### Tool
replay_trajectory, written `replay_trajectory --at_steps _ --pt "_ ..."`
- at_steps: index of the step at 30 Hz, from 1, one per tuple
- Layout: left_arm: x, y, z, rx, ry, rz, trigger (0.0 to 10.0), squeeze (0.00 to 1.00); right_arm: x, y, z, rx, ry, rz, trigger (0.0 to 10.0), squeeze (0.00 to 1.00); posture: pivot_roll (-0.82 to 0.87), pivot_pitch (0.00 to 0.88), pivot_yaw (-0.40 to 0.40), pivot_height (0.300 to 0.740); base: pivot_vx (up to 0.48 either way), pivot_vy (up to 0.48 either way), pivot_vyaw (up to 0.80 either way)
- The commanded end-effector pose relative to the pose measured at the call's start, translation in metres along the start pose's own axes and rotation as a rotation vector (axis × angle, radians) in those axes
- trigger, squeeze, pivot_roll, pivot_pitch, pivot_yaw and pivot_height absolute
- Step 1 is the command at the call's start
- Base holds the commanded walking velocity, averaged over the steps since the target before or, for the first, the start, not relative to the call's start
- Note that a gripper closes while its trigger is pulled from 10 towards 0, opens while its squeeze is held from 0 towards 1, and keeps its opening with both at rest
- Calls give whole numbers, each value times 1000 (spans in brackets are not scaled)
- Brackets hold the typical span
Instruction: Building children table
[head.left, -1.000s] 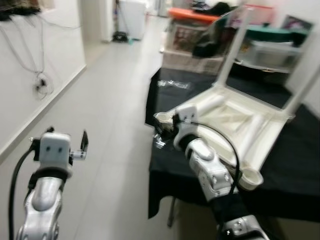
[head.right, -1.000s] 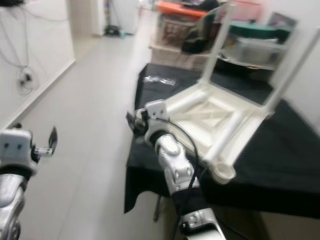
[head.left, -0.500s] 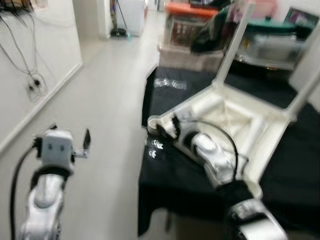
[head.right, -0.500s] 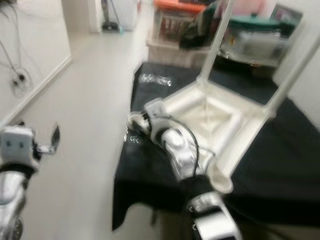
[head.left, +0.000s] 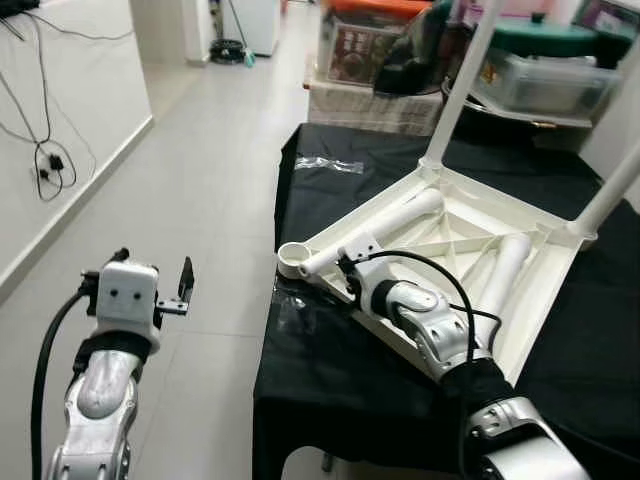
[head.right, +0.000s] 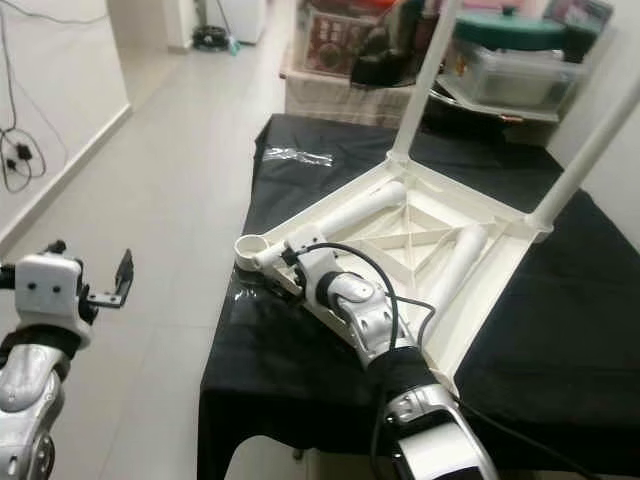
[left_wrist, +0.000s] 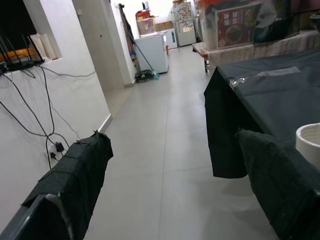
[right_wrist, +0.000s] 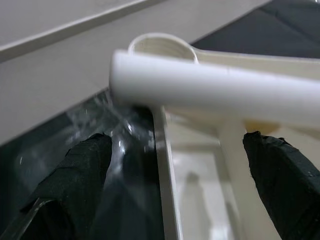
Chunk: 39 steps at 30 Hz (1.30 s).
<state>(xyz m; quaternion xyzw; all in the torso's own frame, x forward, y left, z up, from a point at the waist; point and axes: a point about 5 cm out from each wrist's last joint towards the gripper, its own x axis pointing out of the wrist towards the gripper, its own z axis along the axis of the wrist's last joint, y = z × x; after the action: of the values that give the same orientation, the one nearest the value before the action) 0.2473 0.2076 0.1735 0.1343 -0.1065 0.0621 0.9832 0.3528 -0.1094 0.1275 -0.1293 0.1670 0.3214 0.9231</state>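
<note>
The right gripper is down at the near left corner of the upturned table, its fingers spread wide with a loose white leg lying across the gap between them. They are not closed on it; whether either pad touches the leg I cannot tell, since the picture there is blurred. From the head views the fingers themselves are hidden behind the wrist.

The table lies upside down on a black cloth. Two legs stand up from its far corners, their tops cut off by the frame. The loose leg rests along the left rim, and another leg lies inside the frame to the right. The round corner socket sits just left of the gripper, and crumpled clear plastic lies on the cloth beside it.

The left gripper hangs over the floor, well left of the table, fingers wide apart and holding nothing.
</note>
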Motion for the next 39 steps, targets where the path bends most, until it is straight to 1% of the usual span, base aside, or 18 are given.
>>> replay_trajectory --at_steps 1,2,4,8,12,15,16,18,19,20,22,23,30,32,34,36,37,39 --pt "-1 -2 -1 5 1 -7 10000 0 0 5 -4 5 19 38 10000 0 67 0 -109 740 0 0 0" --pt "-1 -2 -2 5 2 -8 10000 0 0 10 -8 -8 50 72 10000 0 67 0 -112 740 0 0 0" --pt "0 -3 -2 5 1 -7 10000 0 0 11 -16 -18 110 81 10000 0 69 0 -113 740 0 0 0" --pt "0 -3 -2 7 1 -6 10000 0 0 10 -18 -11 131 80 10000 0 69 0 -114 740 0 0 0" --pt "0 -3 -4 11 6 -6 10000 0 -1 14 -22 6 167 118 10000 0 63 0 -115 740 0 0 0" --pt "0 -4 -6 14 12 -6 10000 0 1 17 -35 17 240 102 10000 0 63 0 -117 740 0 0 0" --pt "1 -5 -6 15 12 -6 10000 0 2 16 -37 22 254 89 9412 0 63 0 -117 740 0 0 0" --pt "1 -5 -6 15 12 -6 10000 0 3 16 -38 25 260 83 9412 0 63 0 -117 740 0 0 0" --pt "1 -5 -6 16 13 -6 10000 0 3 15 -40 27 273 77 5765 0 64 0 -118 740 0 0 0" --pt "1 -5 -7 17 14 -6 10000 0 3 14 -42 27 284 73 3647 0 64 0 -118 740 0 0 0" --pt "0 -5 -7 19 17 -5 10000 0 4 12 -45 23 303 69 3647 0 64 0 -119 740 0 0 0" --pt "0 -5 -8 21 21 -5 10000 0 4 10 -47 19 316 63 0 0 64 0 -122 740 0 0 0" --pt "0 -5 -9 26 25 -1 10000 0 2 -7 -42 -4 325 21 0 0 68 0 -130 740 0 0 0" --pt "0 -5 -9 26 25 -1 10000 0 2 -7 -42 -4 325 21 0 0 68 0 -130 740 0 0 0" --pt "-1 -5 -9 27 26 0 10000 0 1 -11 -40 -8 321 17 0 0 67 0 -130 740 0 0 0" --pt "-1 -7 -10 30 33 -6 10000 0 -6 -21 -38 -61 315 39 0 0 66 0 -129 740 0 0 0" --pt "-1 -7 -10 30 33 -6 10000 0 -6 -21 -38 -61 315 39 0 0 66 0 -129 740 0 0 0" --pt "-1 -9 -11 33 35 -21 10000 0 -13 -28 -40 -111 329 63 0 0 63 0 -127 740 0 0 0"
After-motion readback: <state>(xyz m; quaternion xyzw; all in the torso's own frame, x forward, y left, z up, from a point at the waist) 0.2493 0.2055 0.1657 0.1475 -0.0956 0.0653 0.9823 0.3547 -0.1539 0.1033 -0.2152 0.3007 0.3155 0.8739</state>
